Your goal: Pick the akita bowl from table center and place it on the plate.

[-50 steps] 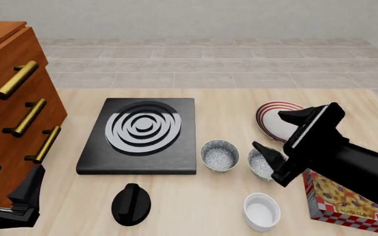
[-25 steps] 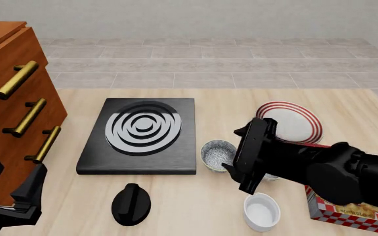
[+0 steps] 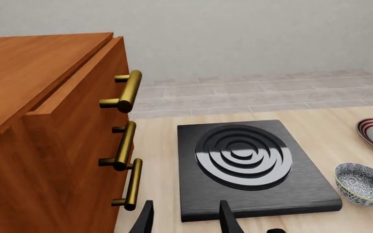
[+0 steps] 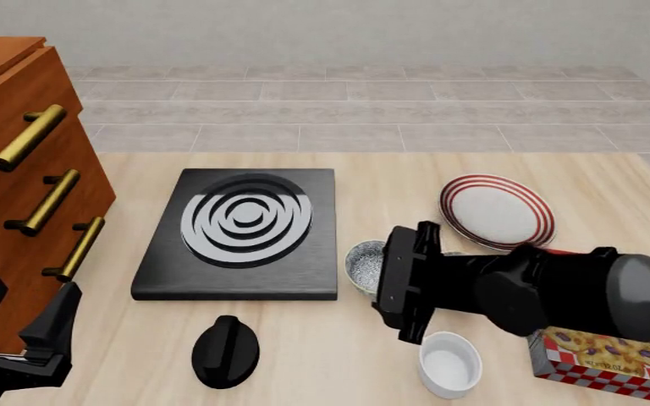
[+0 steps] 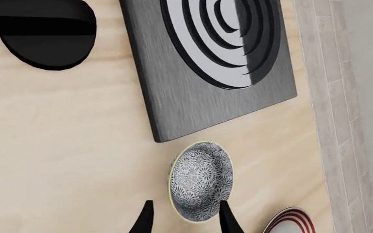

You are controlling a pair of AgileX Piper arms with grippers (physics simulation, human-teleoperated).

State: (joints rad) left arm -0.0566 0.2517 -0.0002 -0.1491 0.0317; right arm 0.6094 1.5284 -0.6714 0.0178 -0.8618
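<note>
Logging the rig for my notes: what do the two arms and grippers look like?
Both are matte black, with no markings or cables visible. The right arm has bulky rounded links and a blocky wrist. The left gripper has two narrow pointed black fingers.

Black stove slab (image 4: pixel 240 237) mid-table; wooden drawer cabinet (image 4: pixel 14 161) left; black knob (image 4: pixel 226 351), white ramekin (image 4: pixel 450 364), checkered box (image 4: pixel 596 359) near edge.

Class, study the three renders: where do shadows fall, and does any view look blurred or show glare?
Front view: sharp all over, soft shadow under the right arm beside the akita bowl, no glare on the plate. Left wrist view: crisp, stove slab shows a dull sheen only. Right wrist view: sharp, a dark shadow band crosses the slab's white rings.
</note>
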